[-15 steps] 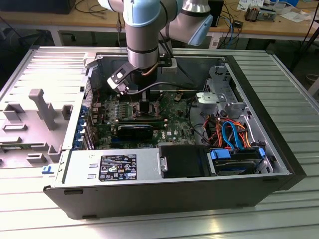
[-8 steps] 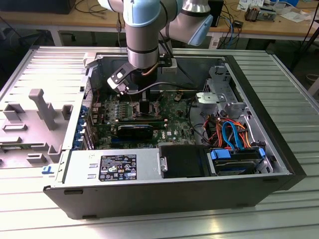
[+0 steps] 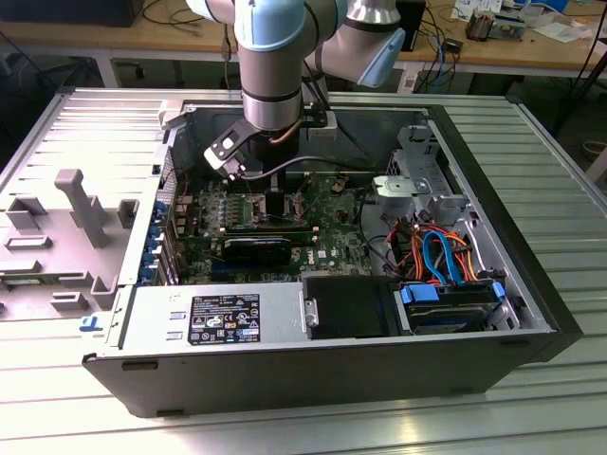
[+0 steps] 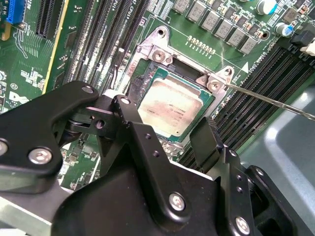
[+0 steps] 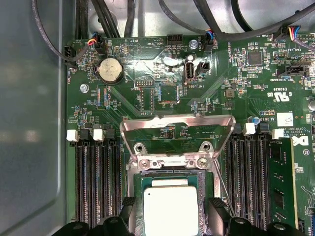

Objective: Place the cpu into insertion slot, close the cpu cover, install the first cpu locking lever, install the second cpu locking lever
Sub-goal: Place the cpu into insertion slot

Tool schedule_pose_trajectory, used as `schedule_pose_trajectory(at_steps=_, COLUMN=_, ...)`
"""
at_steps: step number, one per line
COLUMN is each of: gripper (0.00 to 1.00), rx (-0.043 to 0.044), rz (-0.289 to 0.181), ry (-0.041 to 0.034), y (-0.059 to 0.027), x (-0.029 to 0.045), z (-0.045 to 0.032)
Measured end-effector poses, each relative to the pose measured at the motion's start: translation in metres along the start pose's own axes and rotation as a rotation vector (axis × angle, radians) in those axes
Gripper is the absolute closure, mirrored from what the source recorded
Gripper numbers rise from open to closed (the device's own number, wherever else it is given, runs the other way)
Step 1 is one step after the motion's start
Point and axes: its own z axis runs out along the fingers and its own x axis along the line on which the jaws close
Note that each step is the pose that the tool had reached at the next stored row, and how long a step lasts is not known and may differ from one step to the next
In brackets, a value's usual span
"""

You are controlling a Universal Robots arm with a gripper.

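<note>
You are looking into an open computer case [image 3: 313, 365] lying on its side on the ribbed table [image 3: 531, 161], with the arm [image 3: 275, 66] reaching straight down into it from above. Under the arm lies the green motherboard [image 5: 162, 93], and the gripper [image 3: 275, 201] is low over the middle of it. In both wrist views the black jaws straddle the socket area, the gripper [image 4: 162, 115] [image 5: 172, 214] set about as wide as the chip. The cpu [image 4: 170, 105] [image 5: 171, 211] lies flat directly between the jaws, silver top up, inside the insertion slot [image 4: 192, 73], its green edges just beside each jaw. The jaws do not pinch those edges but merely stand beside them. Just beyond the jaw tips, in the first wrist view, the cpu cover [image 5: 147, 123] stands swung up and back on its hinge, so the socket is open and the board shows through its square opening. Outside each jaw run banks of long black memory slots [image 5: 96, 187]. A thin wire locking lever [image 4: 275, 101] slants away from the socket corner on one jaw's outer side, raised off the board and not latched. Farther past the cover, well away from the jaws, a round coin battery [image 5: 110, 70] sits on the board.
</note>
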Motion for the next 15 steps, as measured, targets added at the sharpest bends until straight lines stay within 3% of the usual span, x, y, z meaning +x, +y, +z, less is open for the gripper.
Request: schedule_pose_trajectory(at_steps=15, gripper=0.32, rx=0.0, rz=-0.001, ry=0.0001, y=-0.002, x=0.0, z=-0.0023)
